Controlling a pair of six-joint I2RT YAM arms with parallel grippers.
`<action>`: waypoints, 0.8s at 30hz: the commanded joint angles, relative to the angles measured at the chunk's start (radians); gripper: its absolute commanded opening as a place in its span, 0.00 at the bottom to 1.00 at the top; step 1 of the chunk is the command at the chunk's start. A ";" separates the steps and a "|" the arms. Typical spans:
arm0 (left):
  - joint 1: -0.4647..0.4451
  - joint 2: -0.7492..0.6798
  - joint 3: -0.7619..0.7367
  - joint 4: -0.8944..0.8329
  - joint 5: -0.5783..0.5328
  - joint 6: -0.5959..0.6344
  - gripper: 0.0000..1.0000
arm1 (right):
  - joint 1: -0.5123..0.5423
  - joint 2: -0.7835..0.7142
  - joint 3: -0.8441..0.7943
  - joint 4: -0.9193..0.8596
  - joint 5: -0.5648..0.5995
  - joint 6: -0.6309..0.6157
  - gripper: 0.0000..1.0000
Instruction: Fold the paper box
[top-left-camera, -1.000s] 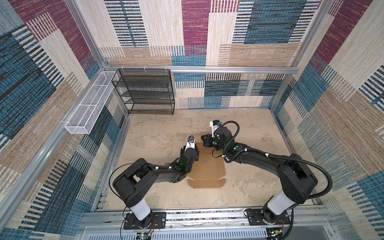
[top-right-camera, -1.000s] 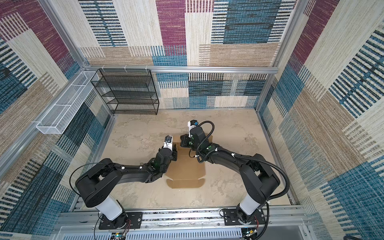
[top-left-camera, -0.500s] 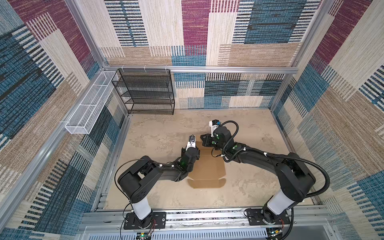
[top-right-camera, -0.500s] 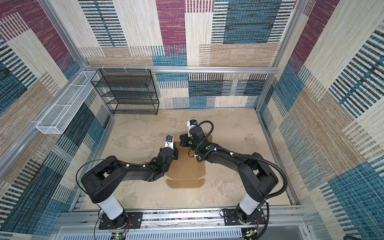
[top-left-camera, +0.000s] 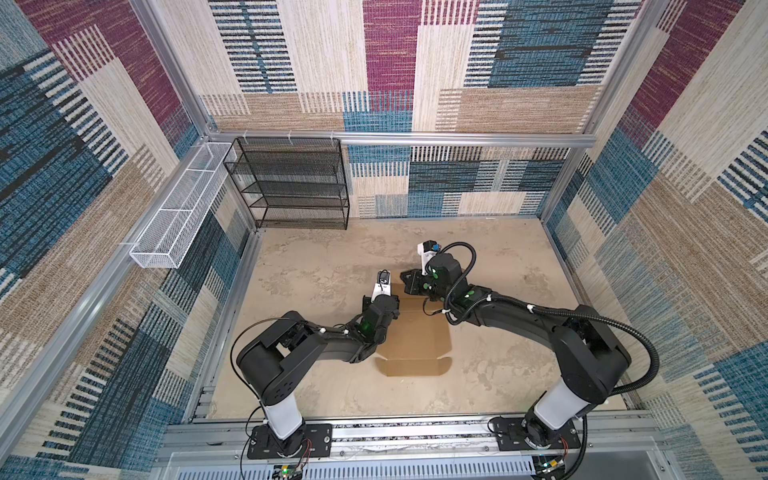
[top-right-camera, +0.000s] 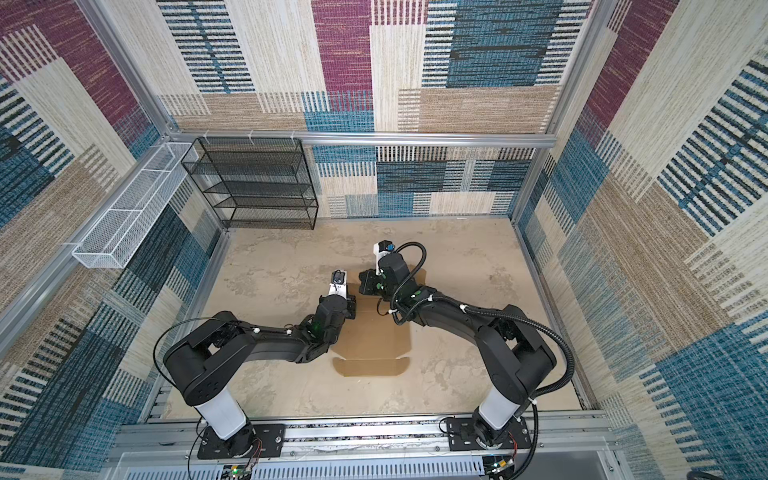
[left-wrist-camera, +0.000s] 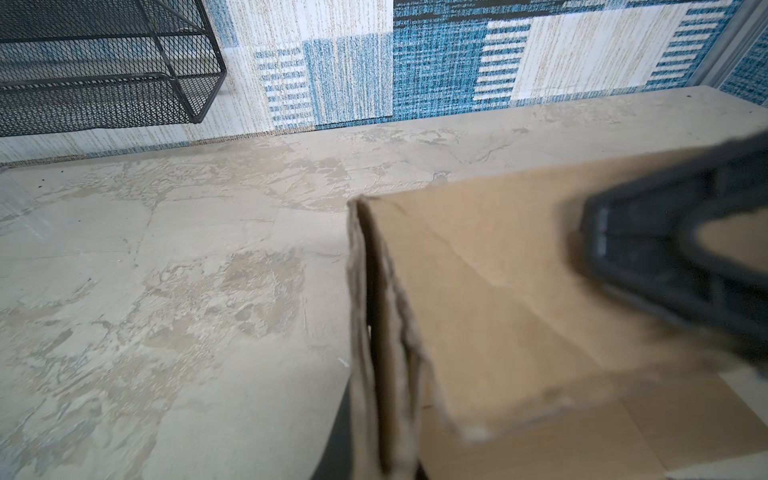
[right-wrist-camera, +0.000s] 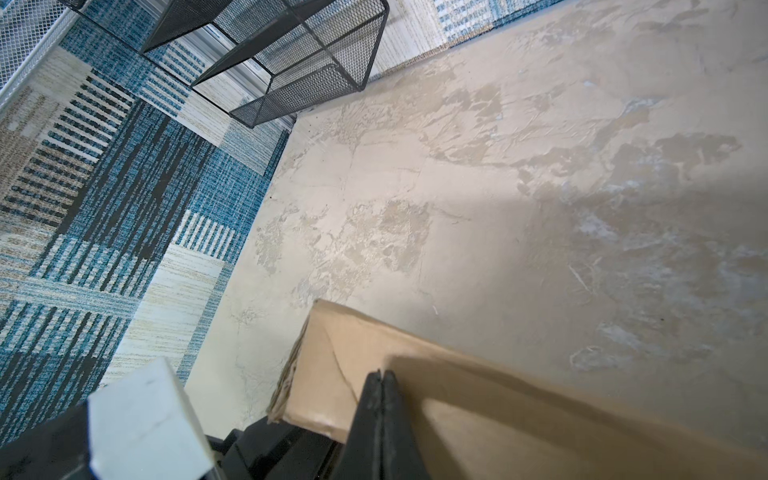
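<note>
In both top views the paper box (top-left-camera: 419, 332) (top-right-camera: 374, 332) lies open in the middle of the table (top-left-camera: 316, 266), with a flap (top-left-camera: 413, 366) flat at its 6 o'clock side. The left gripper (top-left-camera: 394, 302) sits at its 10 o'clock corner and the right gripper (top-left-camera: 405, 279) at its 12 o'clock edge, but the arms hide the fingertips there. The left wrist view fills that in: a raised double side wall (left-wrist-camera: 374, 332) runs down beside one dark finger (left-wrist-camera: 330, 449), and the left gripper is closed tight on it. The right gripper is a black blur beyond. The right wrist view shows the right gripper (right-wrist-camera: 380, 374) fully closed, tips together against the back wall (right-wrist-camera: 328, 365); whether cardboard sits between them is hard to tell. A black wire shelf (top-left-camera: 291, 183) stands at the table's 11 o'clock
</note>
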 joint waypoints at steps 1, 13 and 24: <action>-0.001 -0.010 -0.003 0.025 -0.007 0.030 0.00 | 0.002 -0.001 0.003 -0.041 -0.006 0.003 0.00; -0.002 -0.045 -0.052 0.026 0.017 0.020 0.00 | 0.002 -0.020 0.035 -0.049 0.023 -0.013 0.24; -0.004 -0.097 -0.107 0.017 0.012 0.026 0.00 | 0.002 -0.038 0.074 -0.046 0.032 -0.072 0.36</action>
